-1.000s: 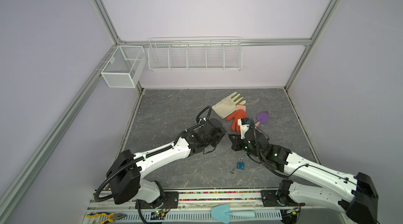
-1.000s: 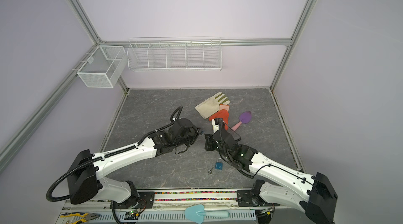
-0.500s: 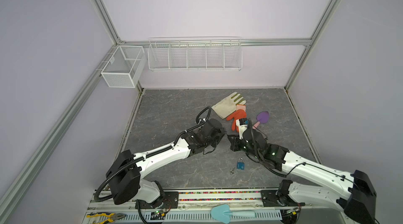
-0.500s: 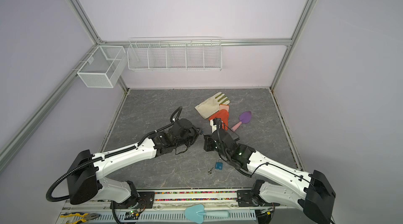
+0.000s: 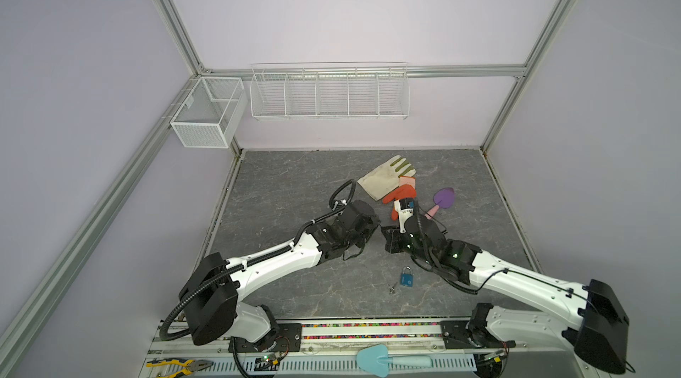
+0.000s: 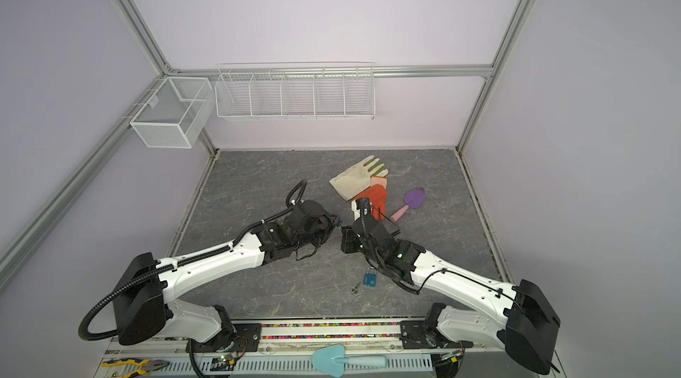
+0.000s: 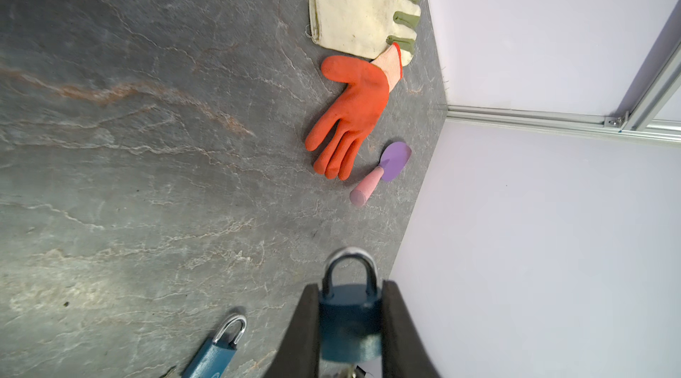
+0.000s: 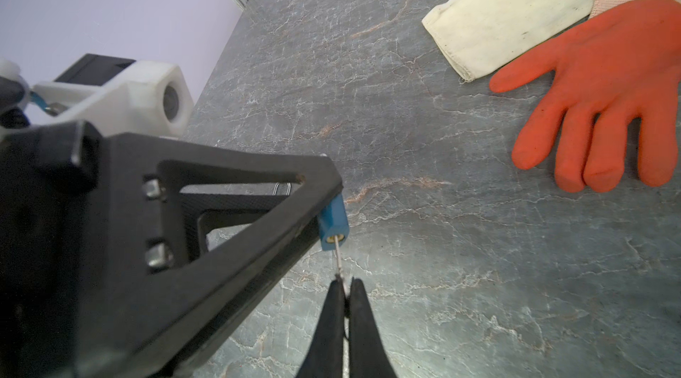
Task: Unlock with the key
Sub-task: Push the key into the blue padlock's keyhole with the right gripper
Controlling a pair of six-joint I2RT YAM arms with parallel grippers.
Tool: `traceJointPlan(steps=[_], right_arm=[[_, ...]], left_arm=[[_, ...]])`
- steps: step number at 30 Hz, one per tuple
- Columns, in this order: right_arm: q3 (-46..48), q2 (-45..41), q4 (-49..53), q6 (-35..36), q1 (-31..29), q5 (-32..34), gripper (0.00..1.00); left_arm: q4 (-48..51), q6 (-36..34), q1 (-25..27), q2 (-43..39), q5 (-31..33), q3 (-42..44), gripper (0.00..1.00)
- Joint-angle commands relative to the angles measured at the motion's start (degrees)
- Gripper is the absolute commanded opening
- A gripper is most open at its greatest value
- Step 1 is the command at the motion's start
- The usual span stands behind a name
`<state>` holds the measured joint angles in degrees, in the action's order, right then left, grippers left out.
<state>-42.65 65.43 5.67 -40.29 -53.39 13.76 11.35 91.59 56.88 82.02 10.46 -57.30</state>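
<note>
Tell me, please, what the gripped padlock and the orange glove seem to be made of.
Gripped padlock: probably metal; body in a matte teal coat, shackle bare and bright, catching the light. Orange glove: knit fabric, seen at the pale ribbed cuff, under a matte rubbery orange coat, perhaps latex.

Lilac walls (image 5: 350,7); grey veined floor (image 5: 287,188); wire rack (image 5: 329,92), mesh basket (image 5: 206,118) hung on aluminium frame (image 5: 173,22).
</note>
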Motion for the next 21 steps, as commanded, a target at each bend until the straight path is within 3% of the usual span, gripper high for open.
traceJointPlan(steps=[1, 9, 21], right_arm=[[-2.3, 0.4, -3.2, -1.1, -0.2, 0.1, 0.06], [-4.2, 0.9, -3.9, -6.8, -0.4, -0.7, 0.07], [-0.7, 2.5, -10.5, -1.1, -1.8, -3.5, 0.06]], left_arm=[[-1.3, 1.7, 0.9, -1.3, -0.8, -0.5, 0.00], [-1.2, 1.7, 2.0, -0.7, 0.6, -0.9, 0.00], [-4.6, 6.0, 2.3, -5.1, 0.4, 1.8, 0.00]])
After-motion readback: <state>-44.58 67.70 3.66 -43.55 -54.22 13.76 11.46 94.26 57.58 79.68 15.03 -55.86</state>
